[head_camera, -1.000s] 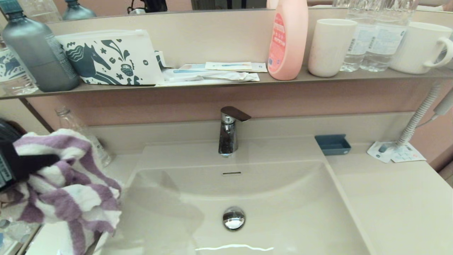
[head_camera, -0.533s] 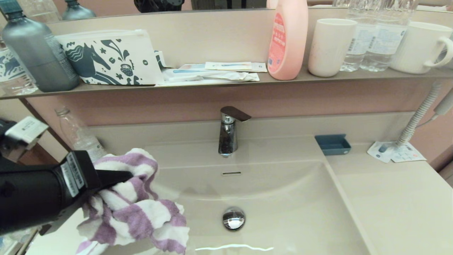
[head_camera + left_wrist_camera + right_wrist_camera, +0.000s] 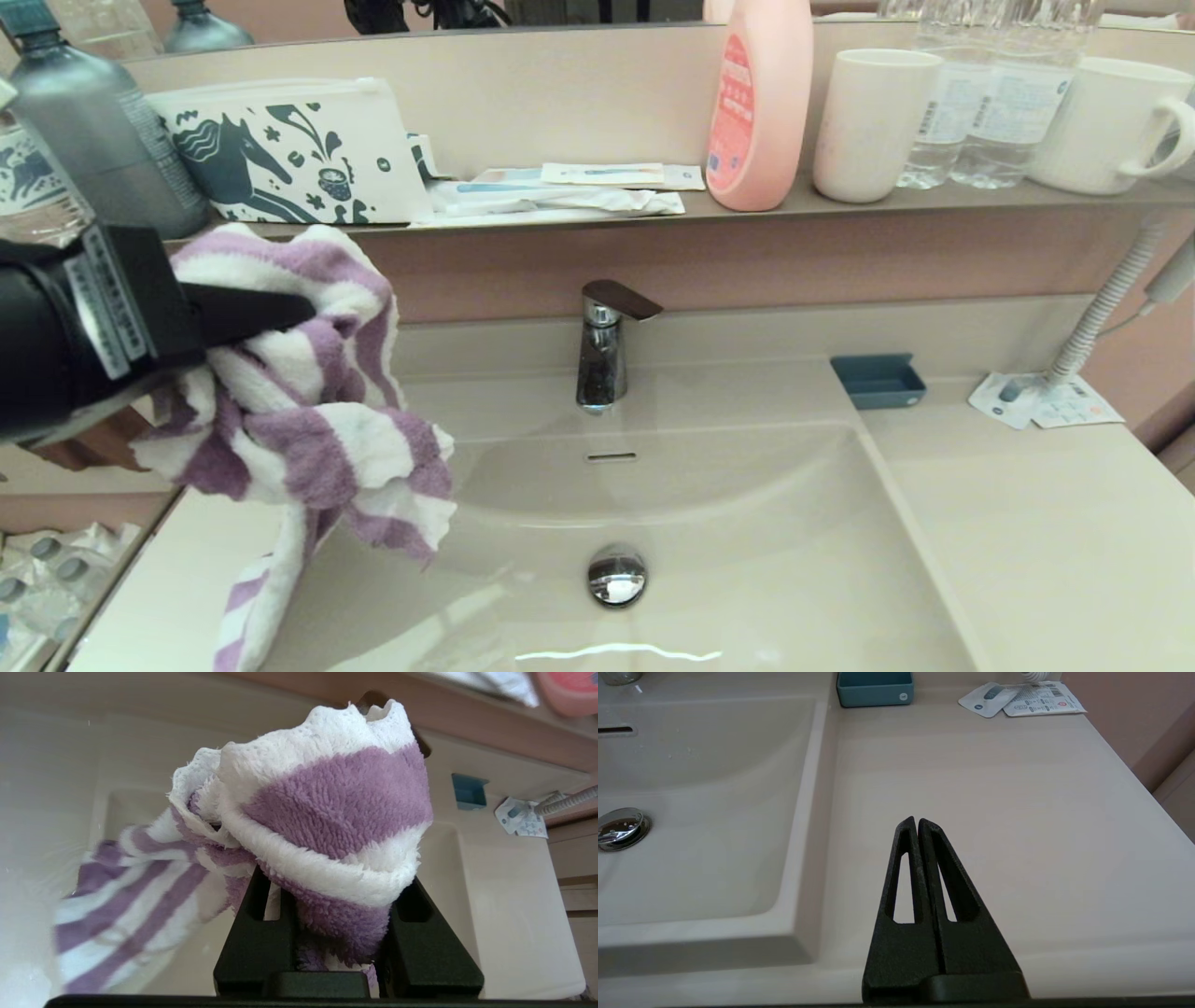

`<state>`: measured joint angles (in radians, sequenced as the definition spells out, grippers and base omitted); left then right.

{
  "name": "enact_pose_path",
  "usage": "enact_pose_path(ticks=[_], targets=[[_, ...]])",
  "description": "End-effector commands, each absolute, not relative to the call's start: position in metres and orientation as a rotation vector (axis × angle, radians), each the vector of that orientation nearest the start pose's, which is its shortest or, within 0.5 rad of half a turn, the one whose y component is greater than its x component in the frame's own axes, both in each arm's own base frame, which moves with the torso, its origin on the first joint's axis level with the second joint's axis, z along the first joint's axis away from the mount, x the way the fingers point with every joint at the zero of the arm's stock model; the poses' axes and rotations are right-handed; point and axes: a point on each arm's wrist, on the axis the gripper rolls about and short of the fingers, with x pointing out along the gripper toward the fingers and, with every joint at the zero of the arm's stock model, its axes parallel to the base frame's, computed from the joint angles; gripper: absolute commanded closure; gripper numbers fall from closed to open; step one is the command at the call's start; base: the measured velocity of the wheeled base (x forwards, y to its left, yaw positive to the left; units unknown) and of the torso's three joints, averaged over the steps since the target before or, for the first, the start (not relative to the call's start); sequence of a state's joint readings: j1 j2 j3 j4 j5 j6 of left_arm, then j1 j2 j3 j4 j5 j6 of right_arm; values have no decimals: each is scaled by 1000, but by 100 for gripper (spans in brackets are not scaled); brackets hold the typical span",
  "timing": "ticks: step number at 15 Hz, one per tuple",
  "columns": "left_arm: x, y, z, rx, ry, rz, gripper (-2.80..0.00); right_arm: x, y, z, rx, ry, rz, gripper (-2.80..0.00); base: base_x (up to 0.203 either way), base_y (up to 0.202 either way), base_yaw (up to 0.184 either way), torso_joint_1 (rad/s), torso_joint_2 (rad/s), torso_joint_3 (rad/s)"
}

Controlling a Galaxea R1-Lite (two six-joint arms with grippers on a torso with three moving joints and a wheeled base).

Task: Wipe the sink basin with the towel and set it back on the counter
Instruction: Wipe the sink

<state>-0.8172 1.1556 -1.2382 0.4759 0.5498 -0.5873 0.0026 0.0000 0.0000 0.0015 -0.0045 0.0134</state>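
The purple and white striped towel [image 3: 308,420] hangs bunched from my left gripper [image 3: 299,313], which is shut on it above the left edge of the sink basin [image 3: 747,532]. In the left wrist view the towel [image 3: 327,812] fills the space between the black fingers [image 3: 254,942] and hides their tips. A tail of the cloth dangles down toward the counter's left strip. The chrome drain plug [image 3: 617,576] and the overflow slot [image 3: 611,457] show in the basin. My right gripper [image 3: 917,822] is shut and empty over the counter [image 3: 994,802] right of the basin; the head view does not show it.
The chrome faucet [image 3: 602,350] stands behind the basin. A blue dish [image 3: 878,381] and sachets [image 3: 1041,401] lie at the counter's back right. The shelf above holds a grey bottle [image 3: 103,140], a horse-print pouch [image 3: 289,154], a pink bottle [image 3: 761,103], cups and water bottles.
My left gripper has swung with the towel from the far left toward the basin, then lifted higher, up to shelf height. The right gripper's earlier position is not shown.
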Motion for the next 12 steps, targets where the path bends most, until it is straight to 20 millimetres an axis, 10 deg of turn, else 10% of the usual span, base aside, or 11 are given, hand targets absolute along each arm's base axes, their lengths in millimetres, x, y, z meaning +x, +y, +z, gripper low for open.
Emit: enact_pose_path(ticks=[1, 8, 12], targets=[[104, -94, 337, -335, 343, -172, 0, -23, 0, 75, 14, 2, -2, 0, 0, 0, 0, 0, 0, 0], [93, -82, 366, -295, 351, -167, 0, -23, 0, 75, 14, 2, -2, 0, 0, 0, 0, 0, 0, 0], [99, -88, 312, -164, 497, -126, 0, -23, 0, 75, 14, 1, -2, 0, 0, 0, 0, 0, 0, 0]])
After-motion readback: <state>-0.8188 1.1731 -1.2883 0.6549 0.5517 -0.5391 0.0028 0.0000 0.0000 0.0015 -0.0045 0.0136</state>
